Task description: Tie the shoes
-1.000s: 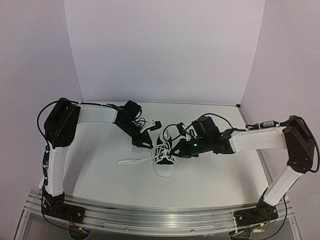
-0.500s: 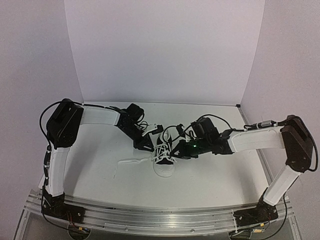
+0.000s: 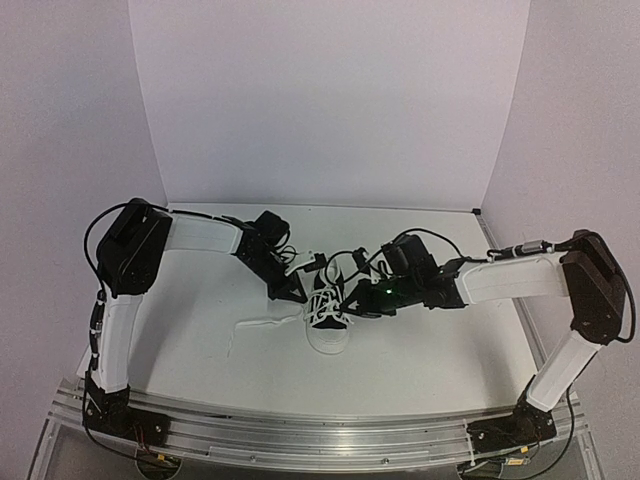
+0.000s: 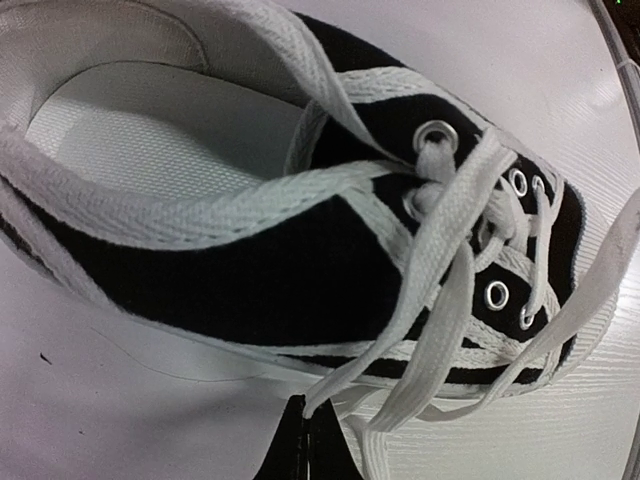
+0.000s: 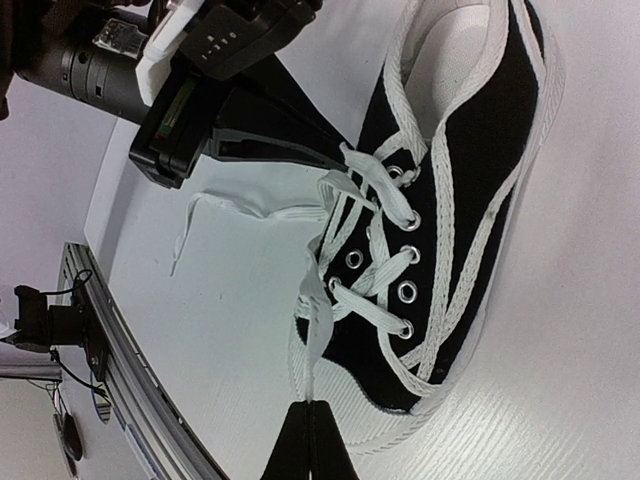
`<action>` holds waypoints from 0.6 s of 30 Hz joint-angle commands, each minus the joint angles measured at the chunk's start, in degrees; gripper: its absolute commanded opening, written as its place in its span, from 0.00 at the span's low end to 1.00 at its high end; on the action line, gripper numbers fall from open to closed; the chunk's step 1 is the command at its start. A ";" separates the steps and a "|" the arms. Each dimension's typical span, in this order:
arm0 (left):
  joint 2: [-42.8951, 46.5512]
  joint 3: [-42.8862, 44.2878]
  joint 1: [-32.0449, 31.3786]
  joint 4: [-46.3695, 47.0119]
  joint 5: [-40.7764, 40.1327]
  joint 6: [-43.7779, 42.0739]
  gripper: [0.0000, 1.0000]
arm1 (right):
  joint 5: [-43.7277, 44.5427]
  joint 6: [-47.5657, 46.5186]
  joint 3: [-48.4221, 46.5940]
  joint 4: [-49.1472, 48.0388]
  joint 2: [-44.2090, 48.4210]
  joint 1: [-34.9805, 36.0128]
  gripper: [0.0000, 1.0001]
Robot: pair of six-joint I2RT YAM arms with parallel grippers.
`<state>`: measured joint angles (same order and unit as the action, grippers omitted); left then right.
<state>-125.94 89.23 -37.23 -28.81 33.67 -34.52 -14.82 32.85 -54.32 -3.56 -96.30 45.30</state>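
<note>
The shoe (image 3: pixel 328 318) is a small black canvas sneaker with a white toe cap and sole, lying mid-table with its toe toward me. My left gripper (image 3: pixel 298 292) sits at the shoe's left side. In the left wrist view the left gripper (image 4: pixel 307 418) is shut on a flat white lace (image 4: pixel 354 374) that runs up to the eyelets. My right gripper (image 3: pixel 350 304) is at the shoe's right side. In the right wrist view the right gripper (image 5: pixel 311 406) is shut on another white lace (image 5: pixel 318 320), hanging slack from the shoe (image 5: pixel 470 200).
A loose length of lace (image 3: pixel 262 322) trails left of the shoe across the white table (image 3: pixel 200 350). White backdrop walls stand behind and at both sides. The metal rail (image 3: pixel 320 435) with both arm bases runs along the near edge.
My left gripper has moved a little down, beside the shoe, and its jaws have shut on a lace. The right gripper has barely moved and stays shut on its lace.
</note>
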 commanded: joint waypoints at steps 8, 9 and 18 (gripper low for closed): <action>12.57 1.49 -0.09 0.46 -2.02 7.23 0.00 | 5.68 5.92 -12.57 -1.90 -8.14 -0.21 0.00; 13.17 1.63 -0.12 0.27 -1.55 7.92 0.00 | 5.96 6.02 -13.24 -2.12 -8.99 -0.20 0.00; 14.03 2.64 -0.48 -1.02 1.17 12.54 0.00 | 5.09 10.82 -18.69 -4.99 -15.66 -0.09 0.00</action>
<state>-113.94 90.04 -37.44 -28.61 32.78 -24.74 -10.88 40.37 -70.68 -5.87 -110.41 45.30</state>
